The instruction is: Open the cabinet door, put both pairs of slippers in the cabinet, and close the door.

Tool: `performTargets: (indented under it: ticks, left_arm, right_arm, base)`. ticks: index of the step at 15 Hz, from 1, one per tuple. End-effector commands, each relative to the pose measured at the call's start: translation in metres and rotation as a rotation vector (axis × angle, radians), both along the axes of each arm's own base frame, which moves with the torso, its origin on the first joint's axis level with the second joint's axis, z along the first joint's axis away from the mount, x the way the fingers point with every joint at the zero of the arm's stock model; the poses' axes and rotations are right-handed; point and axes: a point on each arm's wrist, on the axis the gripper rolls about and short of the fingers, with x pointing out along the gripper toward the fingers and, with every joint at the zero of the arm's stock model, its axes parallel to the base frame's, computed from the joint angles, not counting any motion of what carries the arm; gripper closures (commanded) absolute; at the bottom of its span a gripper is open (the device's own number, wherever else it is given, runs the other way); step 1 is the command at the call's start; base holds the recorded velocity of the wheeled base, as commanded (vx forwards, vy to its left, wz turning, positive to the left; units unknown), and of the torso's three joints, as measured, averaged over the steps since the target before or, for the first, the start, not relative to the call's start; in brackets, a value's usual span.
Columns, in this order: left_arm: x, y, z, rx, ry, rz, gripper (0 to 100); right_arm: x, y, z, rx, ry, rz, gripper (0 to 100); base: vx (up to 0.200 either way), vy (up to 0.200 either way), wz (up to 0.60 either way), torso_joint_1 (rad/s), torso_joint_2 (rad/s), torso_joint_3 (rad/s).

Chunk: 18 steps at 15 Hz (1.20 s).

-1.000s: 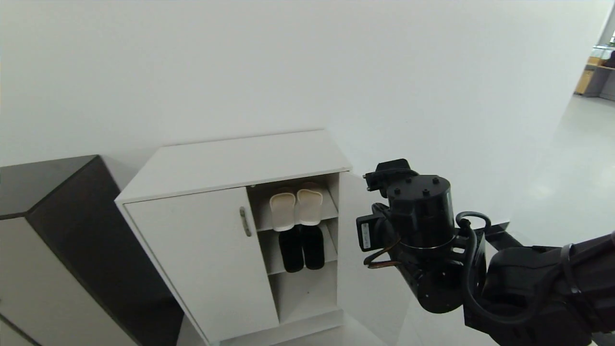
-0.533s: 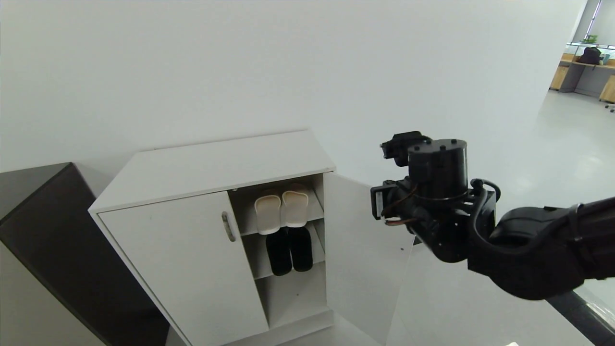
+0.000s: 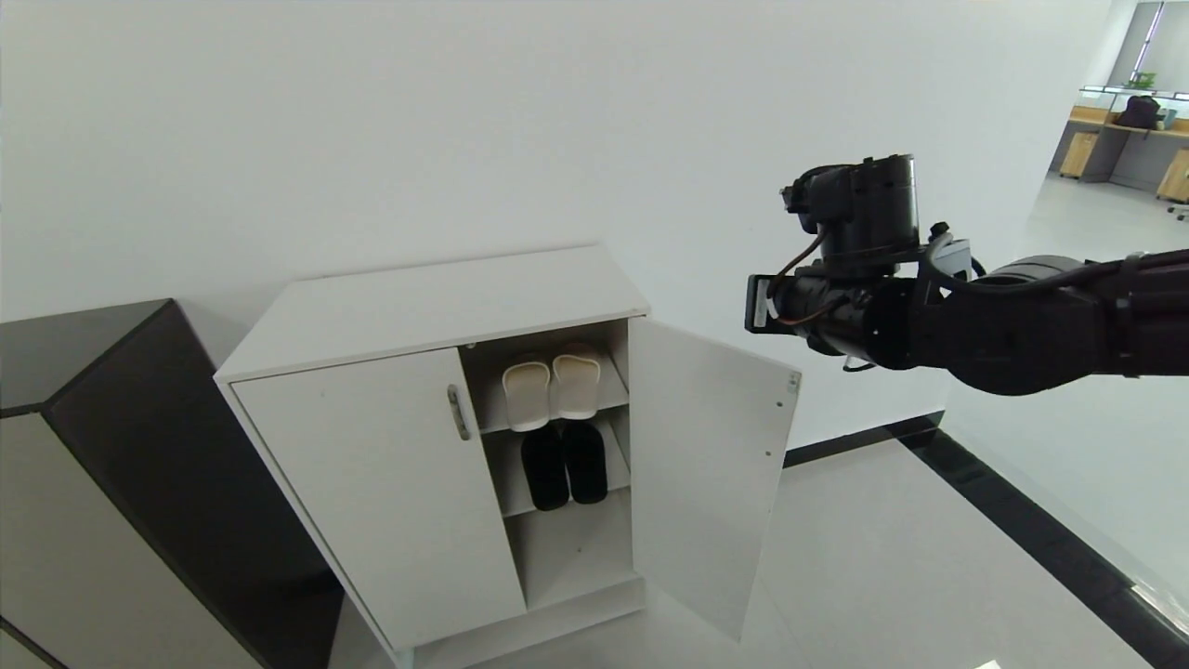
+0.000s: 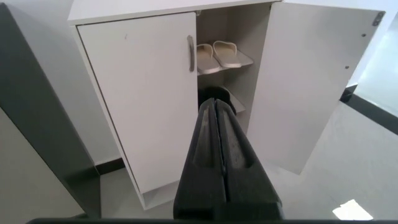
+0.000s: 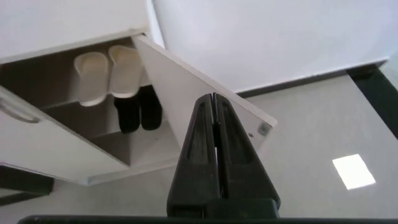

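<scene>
Stowed in cabinet (image 3: pixel 437 302): white slippers (image 3: pixel 551 390), black slippers (image 3: pixel 560 469) at 6 o'clock. Leaves door (image 3: pixel 711 465) open at 3 o'clock (closing remains). Holds right gripper (image 5: pixel 214 99) pinched together at door's 1 o'clock, probably for pushing; left gripper (image 4: pixel 214 102) likewise.

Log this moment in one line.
white slippers: shelved above | black slippers: shelved below | cabinet door: open | left gripper: shut | right gripper: shut
</scene>
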Motion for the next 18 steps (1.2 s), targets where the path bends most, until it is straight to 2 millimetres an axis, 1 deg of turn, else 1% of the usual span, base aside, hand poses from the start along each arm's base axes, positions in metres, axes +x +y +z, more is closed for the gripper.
performTargets:
  ticks: [1, 5, 9, 10, 13, 17, 18]
  left_arm:
    - [0.000, 0.000, 0.000, 0.000, 0.000, 0.001, 100]
    - [0.000, 0.000, 0.000, 0.000, 0.000, 0.001, 100]
    - [0.000, 0.000, 0.000, 0.000, 0.000, 0.001, 100]
    - [0.000, 0.000, 0.000, 0.000, 0.000, 0.001, 100]
    - [0.000, 0.000, 0.000, -0.002, 0.000, 0.001, 100]
    - [0.000, 0.000, 0.000, -0.002, 0.000, 0.001, 100]
    - [0.000, 0.000, 0.000, -0.002, 0.000, 0.001, 100]
  right_arm:
    - [0.022, -0.002, -0.013, -0.009, 0.017, -0.034, 100]
    - [0.055, -0.005, -0.041, -0.010, 0.032, -0.065, 100]
    - [0.082, -0.007, -0.064, -0.019, 0.051, -0.096, 100]
    - [0.084, -0.007, -0.065, -0.018, 0.049, -0.097, 100]
    - [0.097, -0.008, -0.075, -0.024, 0.058, -0.112, 100]
    - [0.102, -0.008, -0.089, -0.037, 0.085, -0.114, 100]
    - [0.102, -0.009, -0.089, -0.037, 0.086, -0.111, 100]
  base:
    - [0.000, 0.000, 0.00, 0.000, 0.00, 0.000]
    - [0.000, 0.000, 0.00, 0.000, 0.00, 0.000]
    - [0.000, 0.000, 0.00, 0.000, 0.00, 0.000]
    - [0.000, 0.000, 0.00, 0.000, 0.00, 0.000]
    - [0.000, 0.000, 0.00, 0.000, 0.00, 0.000]
    - [0.000, 0.000, 0.00, 0.000, 0.00, 0.000]
    - [0.000, 0.000, 0.00, 0.000, 0.00, 0.000]
